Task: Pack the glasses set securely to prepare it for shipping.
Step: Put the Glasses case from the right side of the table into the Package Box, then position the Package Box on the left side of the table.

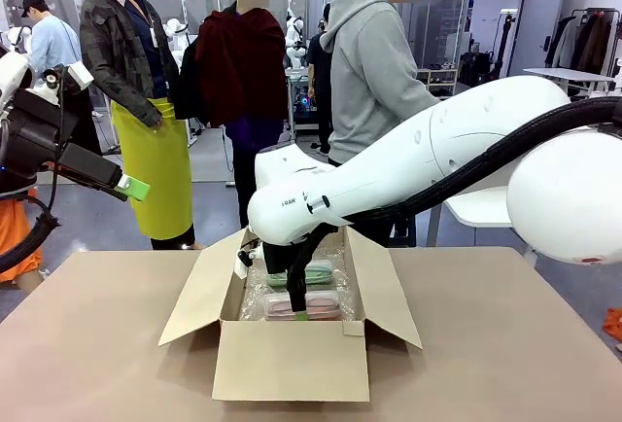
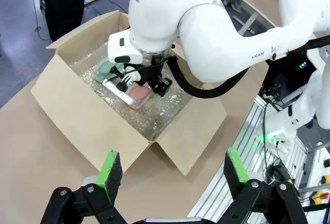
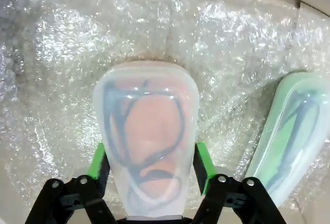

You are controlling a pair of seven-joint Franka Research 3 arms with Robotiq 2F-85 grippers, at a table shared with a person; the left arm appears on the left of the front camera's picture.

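**A:** Where do we find the glasses set?

**B:** We see both cases inside the open cardboard box, which stands on the table with its flaps spread. The box is lined with bubble wrap. The pink case lies near the box wall on the robot's side. The mint case lies just beside it, towards the person's side, with a strip of wrap between them.

**A:** And what do we make of the right gripper?

**B:** It reaches down into the box, and its green pads are at both long sides of the pink case near one end. We take it as open around that case. We cannot tell whether the case rests on the wrap or hangs just above it. Dark spectacle frames show through both translucent shells.

**A:** What about the left gripper?

**B:** We see its fingers spread wide with nothing between them. It hangs high at the robot's left, well apart from the box, looking down on the box and the table.
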